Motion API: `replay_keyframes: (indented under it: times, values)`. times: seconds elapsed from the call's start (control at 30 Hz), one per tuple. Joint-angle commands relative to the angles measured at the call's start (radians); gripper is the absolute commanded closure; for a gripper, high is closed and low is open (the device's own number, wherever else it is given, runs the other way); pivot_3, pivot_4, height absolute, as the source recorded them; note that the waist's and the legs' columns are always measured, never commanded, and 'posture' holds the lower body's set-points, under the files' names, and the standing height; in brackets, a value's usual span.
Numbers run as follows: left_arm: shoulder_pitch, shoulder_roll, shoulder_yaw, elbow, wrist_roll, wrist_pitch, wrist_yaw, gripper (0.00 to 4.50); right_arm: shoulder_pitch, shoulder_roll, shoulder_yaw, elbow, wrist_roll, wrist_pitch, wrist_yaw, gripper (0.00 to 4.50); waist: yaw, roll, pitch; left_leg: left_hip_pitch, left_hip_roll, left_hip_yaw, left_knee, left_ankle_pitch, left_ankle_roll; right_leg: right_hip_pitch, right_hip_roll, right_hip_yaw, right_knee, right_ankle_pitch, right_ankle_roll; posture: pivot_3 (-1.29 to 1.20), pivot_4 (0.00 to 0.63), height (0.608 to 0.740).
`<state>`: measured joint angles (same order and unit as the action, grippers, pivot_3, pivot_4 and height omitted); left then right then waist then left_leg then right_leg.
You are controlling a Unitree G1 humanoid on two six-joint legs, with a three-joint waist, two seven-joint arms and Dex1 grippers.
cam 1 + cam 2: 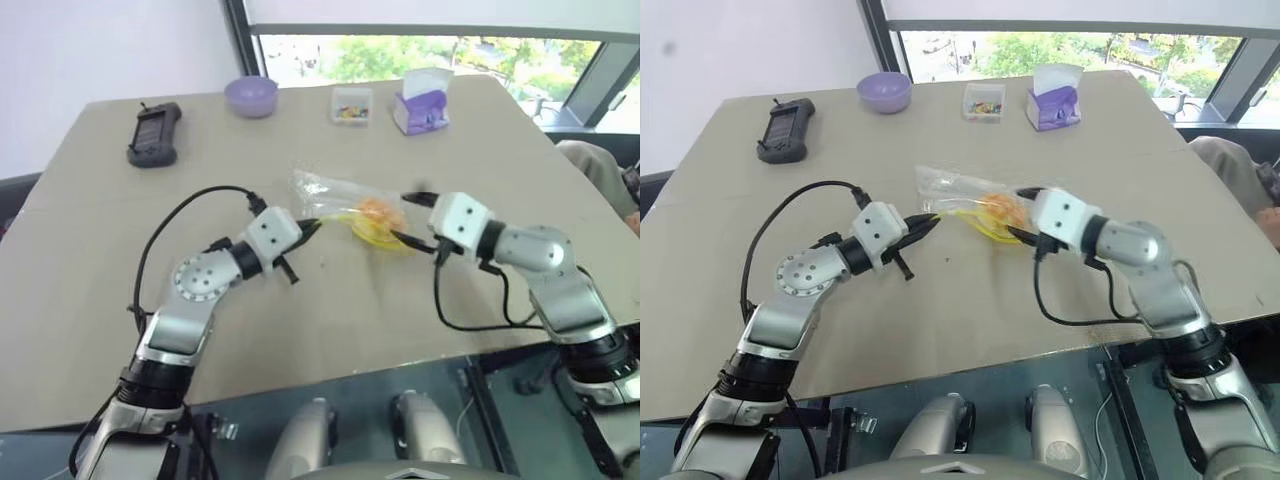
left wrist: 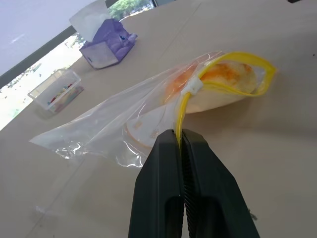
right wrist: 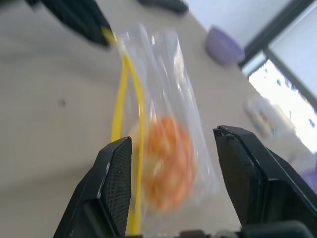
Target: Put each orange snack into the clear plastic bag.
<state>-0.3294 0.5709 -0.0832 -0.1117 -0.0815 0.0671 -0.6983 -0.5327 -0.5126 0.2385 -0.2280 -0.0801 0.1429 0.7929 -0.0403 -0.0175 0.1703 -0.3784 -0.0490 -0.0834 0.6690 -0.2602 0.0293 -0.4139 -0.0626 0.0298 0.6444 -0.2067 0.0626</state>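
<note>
We see the orange snack [image 1: 379, 211] round, orange-yellow, sitting inside the clear plastic bag [image 1: 330, 190] near its open mouth, at the table's centre. The bag is transparent and crinkled, its yellow seal strip gaping in a loop, its closed end trailing toward ten o'clock.

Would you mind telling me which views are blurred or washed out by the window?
Right wrist view: the round orange snack inside the clear plastic bag looks soft, and the window is blown out. Left wrist view: crisp bag, window overexposed. Head views: sharp, evenly lit.
</note>
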Motion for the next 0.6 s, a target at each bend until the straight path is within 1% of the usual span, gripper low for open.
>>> replay_keyframes:
  times: [0.03,0.1,0.13,0.17,0.2,0.23,0.5,0.6]
  values:
    - [-0.029,0.007,0.013,-0.032,-0.002,-0.022,-0.011,4.5,-0.057,0.064,0.088,0.029,-0.069,-0.029,-0.04,1.64,0.003,0.0,0.0,-0.001,0.0,0.0,0.0,0.0,0.0,-0.001,0.0,0.0,0.0,0.0,0.0,0.0,0.15,0.74]
    - [-0.032,0.008,0.012,-0.029,0.0,-0.023,-0.014,4.5,-0.091,0.107,0.118,0.078,-0.097,-0.04,-0.064,1.64,0.005,0.0,0.0,-0.002,-0.001,-0.001,0.0,0.0,0.0,-0.002,-0.001,-0.001,0.0,0.0,-0.001,0.0,0.15,0.74]
    - [-0.032,0.009,0.011,-0.029,0.001,-0.023,-0.015,4.5,-0.101,0.118,0.125,0.096,-0.104,-0.05,-0.07,1.87,0.007,0.0,0.0,-0.003,-0.001,-0.001,0.0,0.0,0.0,-0.002,-0.002,-0.001,0.0,0.0,-0.001,0.0,0.15,0.74]
    - [-0.033,0.01,0.012,-0.028,0.001,-0.023,-0.016,4.5,-0.11,0.125,0.131,0.111,-0.112,-0.062,-0.072,2.24,0.01,0.0,0.0,-0.004,-0.002,-0.001,0.0,0.0,-0.001,-0.003,-0.002,-0.001,0.0,0.0,-0.001,0.0,0.15,0.74]
    - [-0.032,0.011,0.013,-0.029,0.001,-0.022,-0.017,4.5,-0.117,0.128,0.136,0.122,-0.123,-0.074,-0.076,2.39,0.013,0.0,0.0,-0.005,-0.003,-0.001,0.0,0.001,-0.001,-0.004,-0.003,-0.001,-0.001,0.0,-0.001,0.0,0.15,0.74]
    - [-0.029,0.011,0.014,-0.033,0.002,-0.021,-0.017,4.5,-0.127,0.133,0.143,0.138,-0.142,-0.09,-0.088,2.39,0.015,0.0,0.0,-0.006,-0.003,-0.001,0.0,0.002,-0.004,-0.005,-0.004,-0.001,-0.002,0.0,-0.001,0.0,0.15,0.74]
    - [-0.002,0.018,0.025,-0.08,0.001,0.002,-0.008,4.5,-0.164,0.162,0.174,0.226,-0.198,-0.178,-0.106,2.39,0.02,0.0,0.0,-0.008,-0.002,-0.001,-0.004,0.002,-0.004,-0.008,-0.003,-0.001,-0.003,0.0,-0.001,0.0,0.15,0.74]
    - [0.003,0.018,0.027,-0.091,-0.001,0.015,-0.005,4.5,-0.171,0.167,0.177,0.24,-0.207,-0.199,-0.108,3.13,0.021,0.0,0.0,-0.007,-0.002,0.0,-0.004,0.002,-0.004,-0.008,-0.003,-0.001,-0.003,0.0,-0.001,0.0,0.15,0.74]
